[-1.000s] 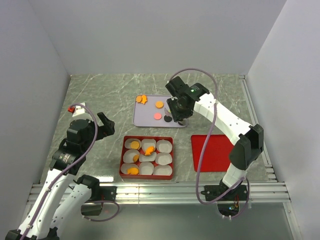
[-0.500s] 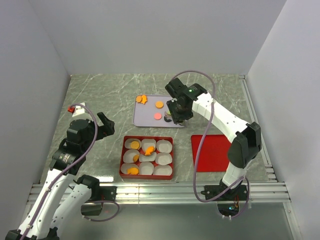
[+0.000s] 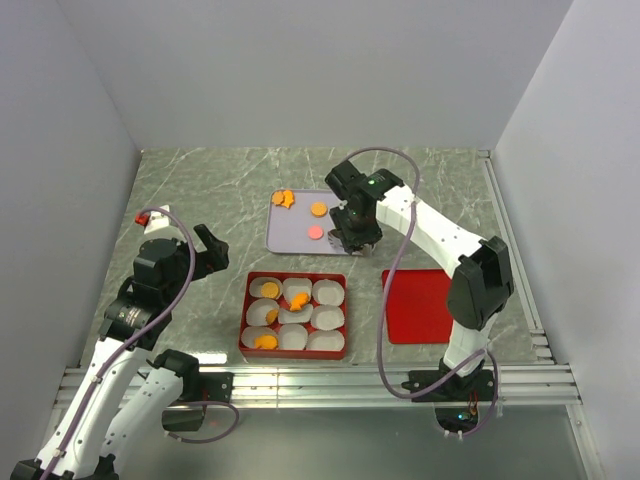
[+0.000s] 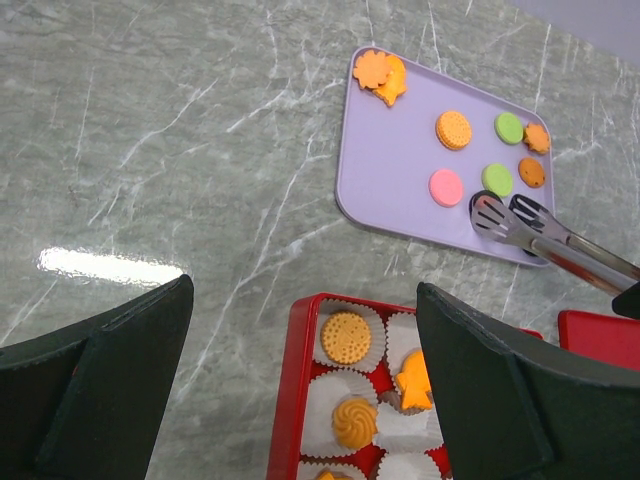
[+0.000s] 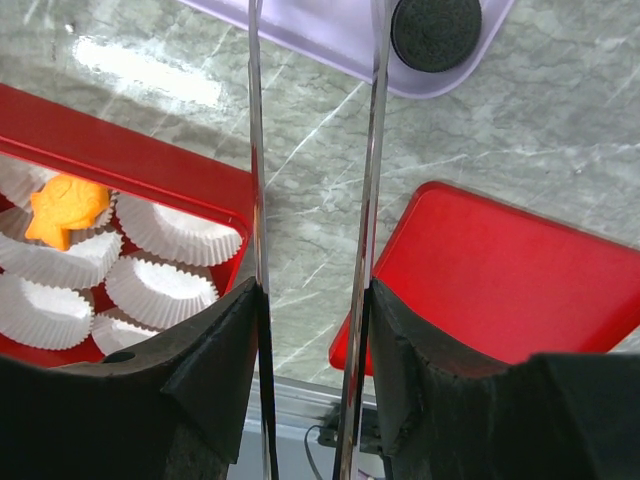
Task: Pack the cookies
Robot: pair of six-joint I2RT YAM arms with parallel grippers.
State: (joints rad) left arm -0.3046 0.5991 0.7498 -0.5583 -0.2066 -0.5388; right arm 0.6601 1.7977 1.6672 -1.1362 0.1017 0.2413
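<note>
Cookies [image 4: 453, 129] mostly on lavender tray [image 4: 400, 160] at far centre of tabletop [image 4: 180, 150]: orange, green and pink discs, plus two irregular orange pieces at its far left corner. One black cookie [image 5: 435, 30] at the tray's near right corner, just beside one blade of metal tongs [image 4: 545, 243]; contact cannot be told. Several orange cookies sit in white paper cups [image 5: 175, 235] inside red box [image 3: 294, 354], nearer than the tray. Right jaws clamped on the tongs' handles, blades apart, tips low over the tray. Left jaws spread wide, nothing between them, above tabletop left of the box. Flat red panel [image 3: 420, 305] lies right of the box.
</note>
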